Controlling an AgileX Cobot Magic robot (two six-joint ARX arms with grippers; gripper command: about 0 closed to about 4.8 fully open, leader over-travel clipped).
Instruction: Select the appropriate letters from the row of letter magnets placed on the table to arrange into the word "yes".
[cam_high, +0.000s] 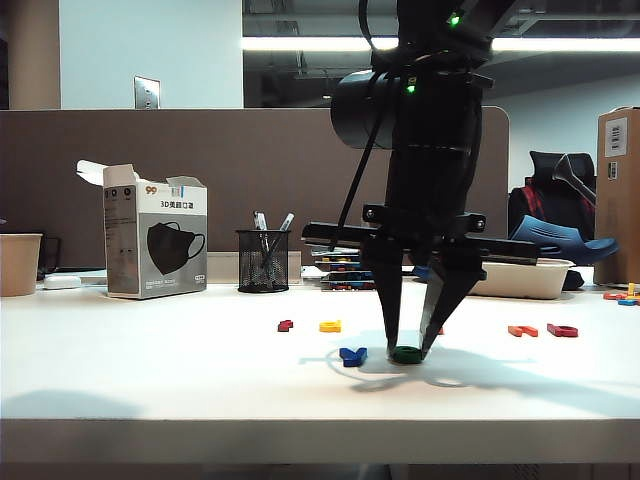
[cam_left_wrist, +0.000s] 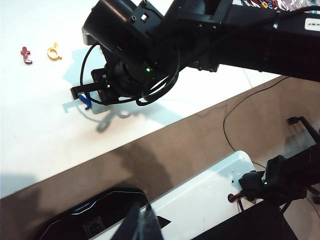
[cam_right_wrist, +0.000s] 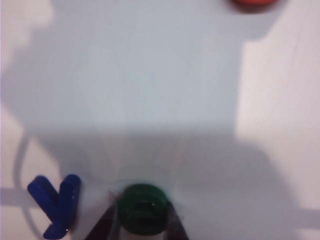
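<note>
— Watching the exterior feed, I saw my right gripper (cam_high: 406, 348) pointing down at the table (cam_high: 150, 370), its jaws narrowed onto the green letter (cam_high: 406, 354) just right of the blue letter (cam_high: 352, 355).

— And the left?

— I couldn't see the left gripper anywhere. The dark red letter (cam_high: 286, 325) and yellow letter (cam_high: 330, 325) lay farther back.

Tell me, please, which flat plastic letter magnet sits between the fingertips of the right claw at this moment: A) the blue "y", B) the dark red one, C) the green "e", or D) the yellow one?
C: the right claw has its fingertips down on the white table either side of the green flat plastic "e" magnet, with the blue plastic "y" magnet lying just beside it.
</note>
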